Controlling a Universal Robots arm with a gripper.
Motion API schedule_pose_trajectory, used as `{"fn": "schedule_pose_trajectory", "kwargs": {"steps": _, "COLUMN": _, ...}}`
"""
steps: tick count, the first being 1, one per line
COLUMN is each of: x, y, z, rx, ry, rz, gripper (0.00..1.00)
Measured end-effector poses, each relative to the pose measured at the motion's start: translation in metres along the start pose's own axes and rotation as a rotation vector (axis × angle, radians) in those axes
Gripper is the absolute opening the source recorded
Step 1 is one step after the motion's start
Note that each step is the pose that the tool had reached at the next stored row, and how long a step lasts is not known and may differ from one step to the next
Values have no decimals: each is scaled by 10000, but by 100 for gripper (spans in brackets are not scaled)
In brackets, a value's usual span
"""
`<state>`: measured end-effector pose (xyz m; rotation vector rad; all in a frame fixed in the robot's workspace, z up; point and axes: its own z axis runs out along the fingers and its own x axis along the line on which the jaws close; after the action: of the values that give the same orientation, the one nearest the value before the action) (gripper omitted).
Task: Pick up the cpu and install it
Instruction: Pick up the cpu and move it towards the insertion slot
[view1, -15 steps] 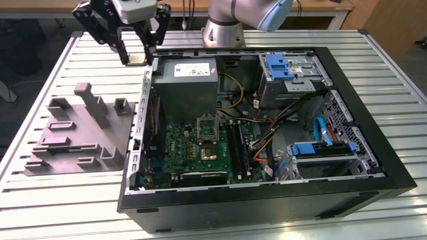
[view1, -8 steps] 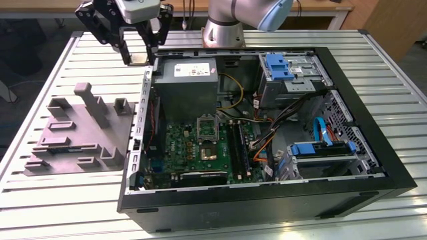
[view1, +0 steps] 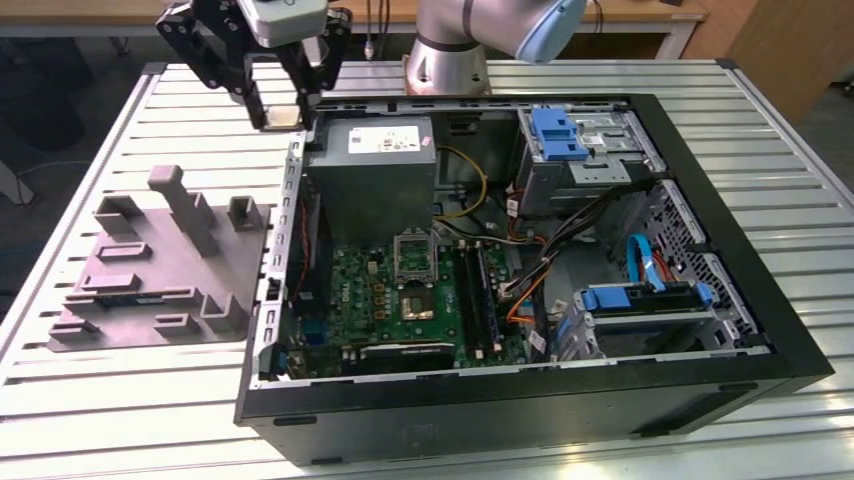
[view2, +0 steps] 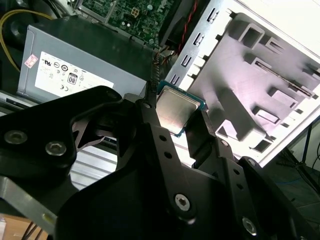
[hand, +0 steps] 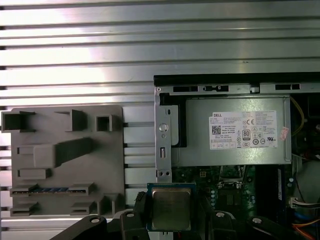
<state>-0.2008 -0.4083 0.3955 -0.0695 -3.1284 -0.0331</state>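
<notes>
My gripper hangs in the air at the far left corner of the open computer case, shut on the cpu. The cpu is a small square chip with a silvery top and a thin rim, pinched between the two black fingers. The first wrist view has the cpu level, above the case's edge. On the green motherboard the black-framed socket lies with its retaining frame swung up behind it.
A grey parts holder with slots and posts sits on the slatted table at the exterior view's left of the case. Inside the case are a grey power supply, blue drive bays and bundled cables.
</notes>
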Motion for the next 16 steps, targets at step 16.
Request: {"fn": "schedule_pose_trajectory", "kwargs": {"steps": 16, "x": -91, "y": 4, "z": -1, "rx": 0, "ry": 0, "rz": 0, "gripper": 47}}
